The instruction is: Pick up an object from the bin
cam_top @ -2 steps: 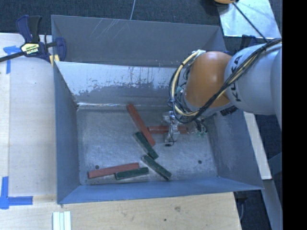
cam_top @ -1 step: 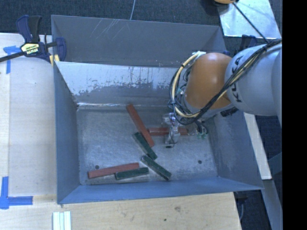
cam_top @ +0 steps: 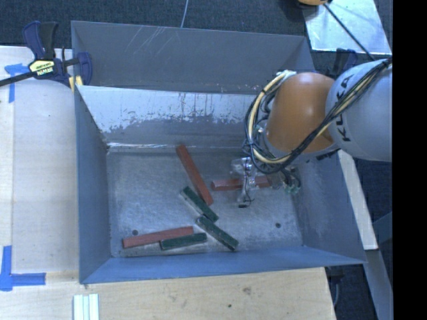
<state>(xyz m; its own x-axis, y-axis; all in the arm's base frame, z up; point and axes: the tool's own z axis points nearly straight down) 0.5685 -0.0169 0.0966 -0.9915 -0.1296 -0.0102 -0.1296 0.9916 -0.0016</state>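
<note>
gripper (cam_top: 245,195) low at red bar (cam_top: 223,185) right end, likely to straddle it | open or closed: cannot tell | other bars (cam_top: 195,167) lie apart, leftward

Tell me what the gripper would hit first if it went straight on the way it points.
Most likely the short reddish-brown bar lying crosswise on the right of the bin: the gripper points down right at it. Depth is unclear, so it might instead land on bare floor just beside it.

Above the small metallic end effector (cam_top: 245,193) bulges a glossy orange cover (cam_top: 300,112), looped by yellow and black cables (cam_top: 256,129); behind it, a silver-grey arm link (cam_top: 367,112) (black lettering).
</note>
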